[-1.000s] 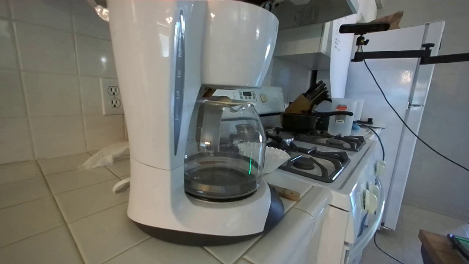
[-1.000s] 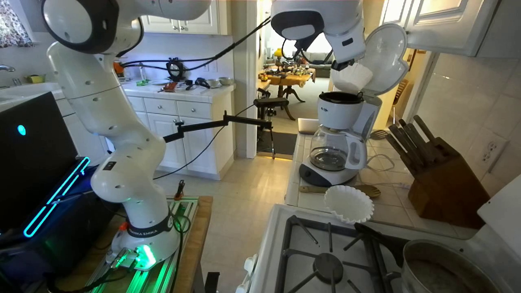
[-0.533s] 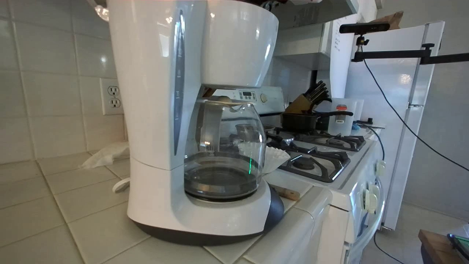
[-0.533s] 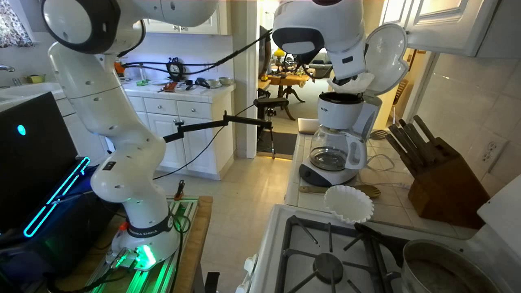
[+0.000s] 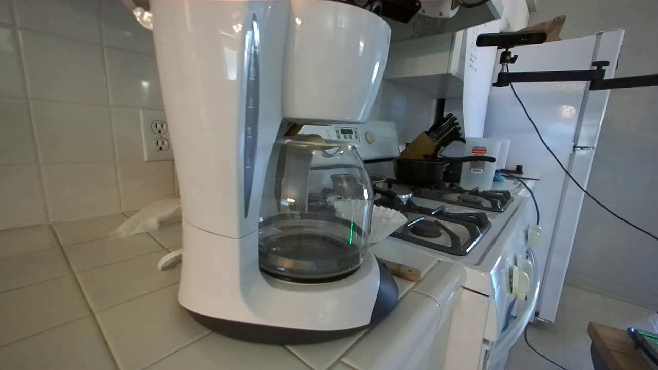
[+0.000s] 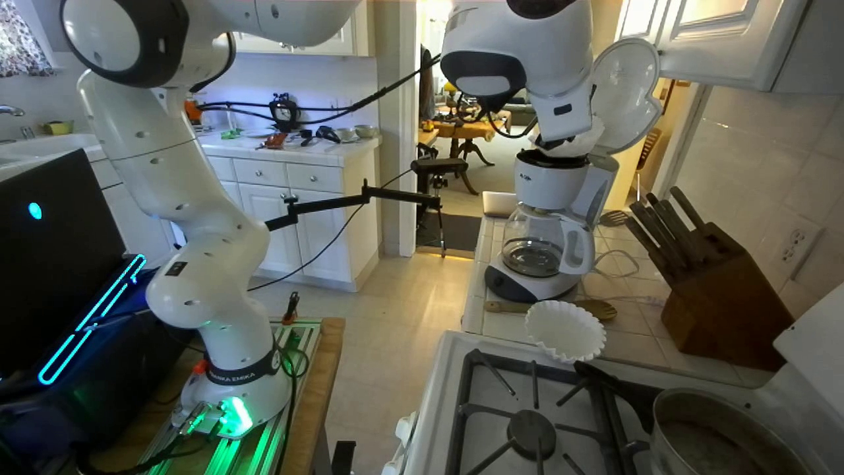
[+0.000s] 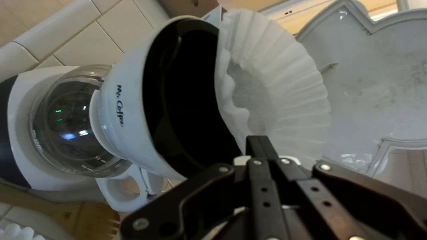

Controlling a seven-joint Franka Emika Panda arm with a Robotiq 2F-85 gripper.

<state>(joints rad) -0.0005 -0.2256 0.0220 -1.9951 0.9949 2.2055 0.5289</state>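
Observation:
My gripper (image 7: 262, 144) is shut, its black fingertips together at the near edge of a white fluted paper filter (image 7: 293, 90), which it pinches. The filter is tilted, partly over the open black brew basket (image 7: 190, 100) of the white coffee maker (image 7: 125, 110). In an exterior view the gripper (image 6: 555, 140) hangs just above the coffee maker (image 6: 547, 185), with the filter (image 6: 585, 140) behind it. The raised lid (image 6: 626, 99) stands behind the basket. The glass carafe (image 6: 533, 249) sits below it, also seen in an exterior view (image 5: 318, 231); there the fingertips are hidden.
More white filters (image 6: 566, 330) stand on the counter beside the stove (image 6: 455, 349). A wooden spoon (image 6: 597, 308), a knife block (image 6: 722, 297) and a pot (image 6: 719, 429) are close by. A camera on a black arm (image 6: 402, 195) stands before the doorway.
My gripper has come down with the filter, from above the coffee maker to just over the basket. More of the gripper shows at the top of an exterior view.

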